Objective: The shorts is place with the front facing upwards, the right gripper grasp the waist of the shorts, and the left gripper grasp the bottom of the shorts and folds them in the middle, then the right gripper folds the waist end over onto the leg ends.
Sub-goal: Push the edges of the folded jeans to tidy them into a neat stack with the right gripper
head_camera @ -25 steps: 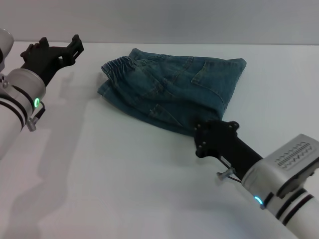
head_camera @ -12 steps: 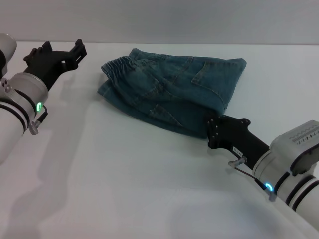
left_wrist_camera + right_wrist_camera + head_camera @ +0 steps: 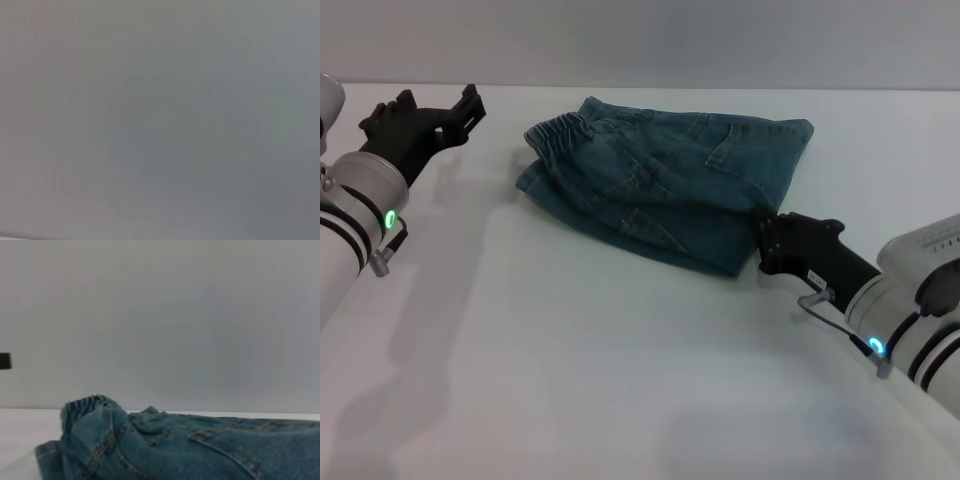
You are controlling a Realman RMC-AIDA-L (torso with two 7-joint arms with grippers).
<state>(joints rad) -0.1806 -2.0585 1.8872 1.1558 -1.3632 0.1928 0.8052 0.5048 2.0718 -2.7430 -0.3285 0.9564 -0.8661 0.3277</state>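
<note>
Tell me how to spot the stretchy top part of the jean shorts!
Start at the white table, then find the folded blue jean shorts near its far edge. The stretchy top is the crinkly, gathered band at the end nearest the left claw. Everything else on the shorts has looser folds and creases.

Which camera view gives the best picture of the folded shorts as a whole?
The head view: the shorts lie fully visible on the white table, folded, with the waist toward the robot's left. The right wrist view shows only a low side view of the denim and waistband. The left wrist view shows none of them.
</note>
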